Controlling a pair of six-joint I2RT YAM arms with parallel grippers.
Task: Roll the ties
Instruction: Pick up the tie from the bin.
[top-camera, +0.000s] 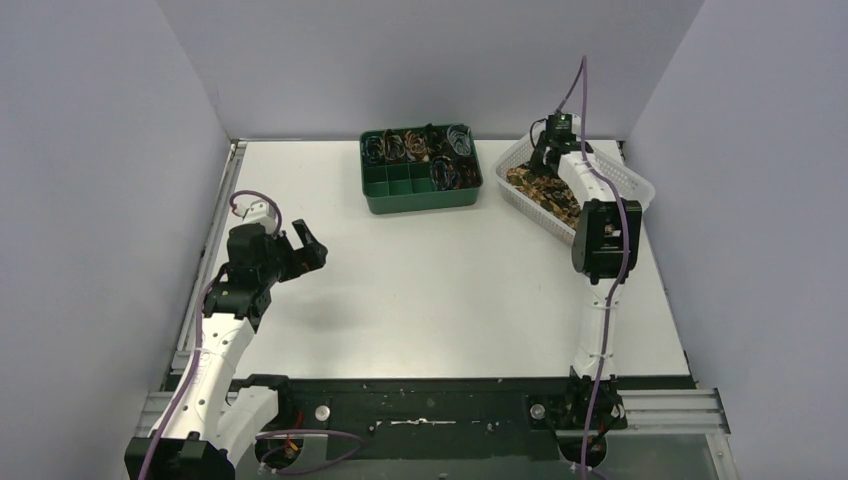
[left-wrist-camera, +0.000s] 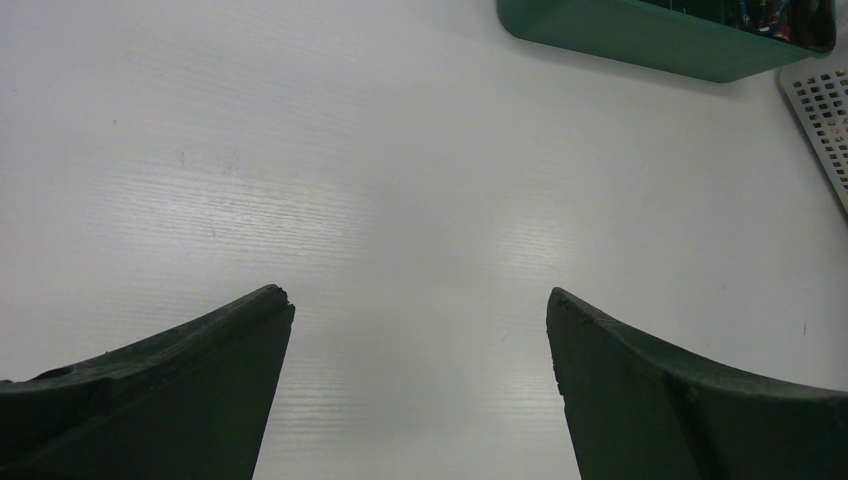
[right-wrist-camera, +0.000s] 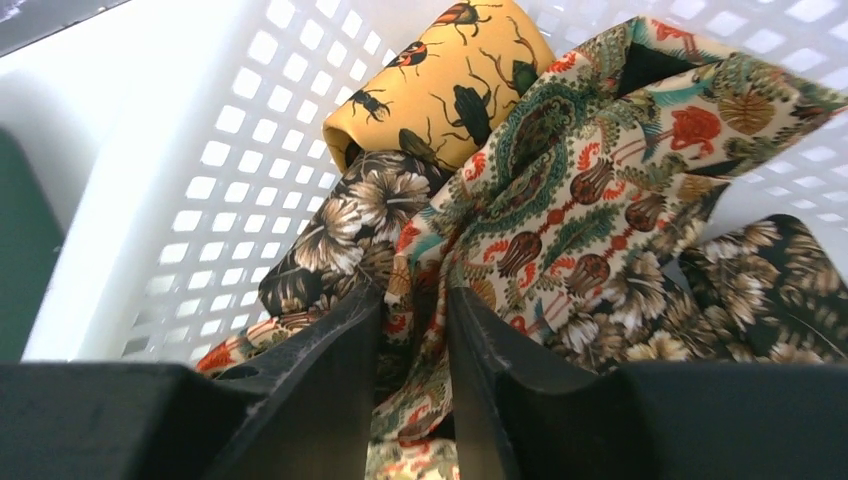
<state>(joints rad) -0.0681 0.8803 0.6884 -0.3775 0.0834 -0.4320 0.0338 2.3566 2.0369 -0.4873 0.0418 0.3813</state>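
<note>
Three ties (top-camera: 545, 190) show by print: a paisley tie (right-wrist-camera: 560, 190), a brown floral tie (right-wrist-camera: 350, 210) and a yellow beetle tie (right-wrist-camera: 450, 80). They lie crumpled in the white lattice basket (right-wrist-camera: 230, 150) at far right, their ends buried. The right hand (right-wrist-camera: 415, 300) is partly open around the paisley tie. The left hand (left-wrist-camera: 418, 295) gapes above the smooth tabletop (left-wrist-camera: 300, 150), near left. What the green tray (top-camera: 420, 200) holds is too small to make out.

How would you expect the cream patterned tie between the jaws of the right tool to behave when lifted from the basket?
Probably floppy: the cream patterned tie lies folded and draped around the right tool. Likely light, being thin fabric. It may drag its neighbours, since it lies over the dark floral tie in the white basket.
</note>
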